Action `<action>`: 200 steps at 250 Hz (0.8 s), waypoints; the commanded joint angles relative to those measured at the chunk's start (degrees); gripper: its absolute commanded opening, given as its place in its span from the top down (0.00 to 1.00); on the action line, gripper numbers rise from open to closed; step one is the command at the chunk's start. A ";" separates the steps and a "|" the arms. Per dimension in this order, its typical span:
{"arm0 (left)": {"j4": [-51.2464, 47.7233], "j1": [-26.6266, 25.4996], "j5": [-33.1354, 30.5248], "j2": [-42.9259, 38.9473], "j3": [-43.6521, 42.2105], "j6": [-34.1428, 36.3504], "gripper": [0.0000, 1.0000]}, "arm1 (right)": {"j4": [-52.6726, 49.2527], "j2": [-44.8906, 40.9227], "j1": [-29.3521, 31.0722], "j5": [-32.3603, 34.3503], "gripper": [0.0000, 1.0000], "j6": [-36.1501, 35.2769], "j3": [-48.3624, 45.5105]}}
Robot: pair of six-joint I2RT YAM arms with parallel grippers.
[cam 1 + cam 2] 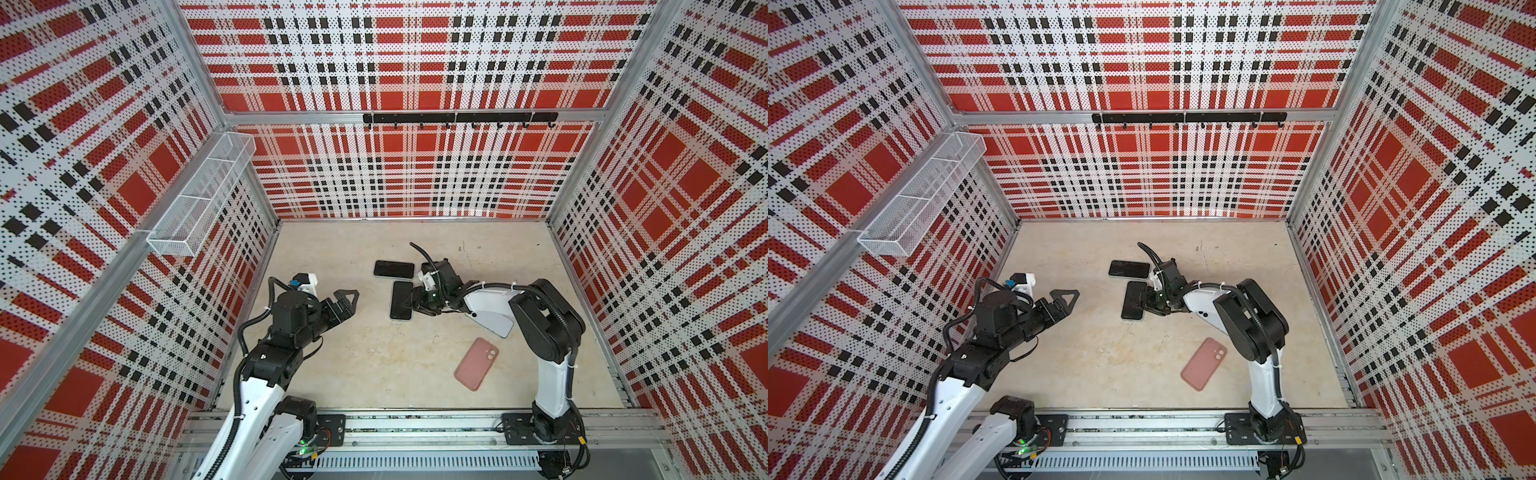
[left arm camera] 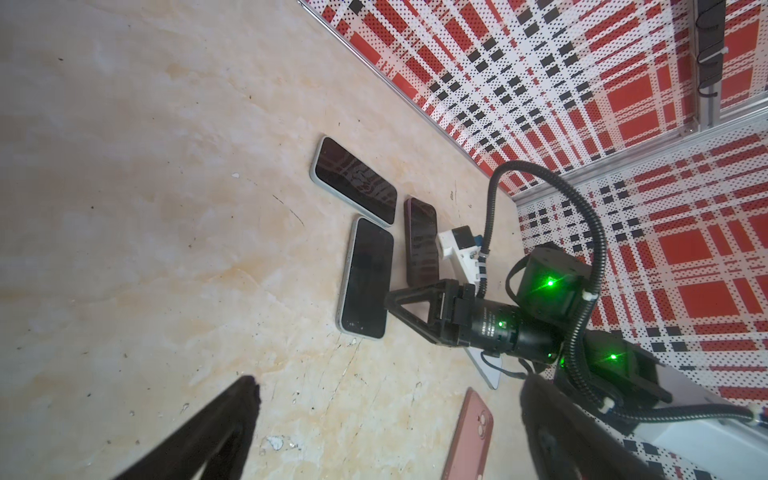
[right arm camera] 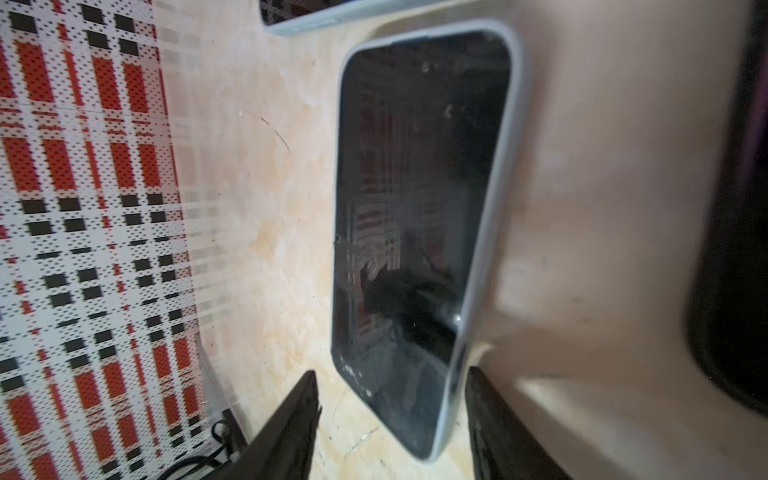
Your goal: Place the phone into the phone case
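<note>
At 9 o'clock on the table [image 1: 332, 374], the left gripper [image 1: 350, 302] is hovering, jaws wide apart. Near centre, the right gripper [image 1: 411, 306] is straddling the phone [image 1: 400, 294], jaws apart and not clamping it. The phone appears to have just been let go. Next comes drawing back from the phone, with the pink phone case [image 1: 476, 363] lying at 5 o'clock.

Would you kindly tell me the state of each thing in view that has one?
left tool, open, empty.
right tool, open, jaws either side of the near phone's end.
near phone, flat, screen up, dark.
far phone, flat, screen up, dark.
third phone, flat, screen up, partly hidden by the right arm.
pink case, flat, back up, untouched.
</note>
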 commanded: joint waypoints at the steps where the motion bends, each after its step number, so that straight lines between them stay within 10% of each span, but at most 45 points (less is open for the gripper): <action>1: -2.82 0.43 -1.40 -1.90 4.15 4.13 0.01 | -5.23 -7.21 0.92 7.47 0.39 -5.49 0.31; 122: -6.70 -5.25 0.87 -7.78 7.38 8.44 0.03 | -29.81 -45.02 -0.03 30.63 0.34 -17.93 -7.78; 200: -5.51 -27.45 -13.29 4.12 10.86 12.67 0.00 | -30.40 -60.39 -9.78 23.18 0.18 -11.26 -24.19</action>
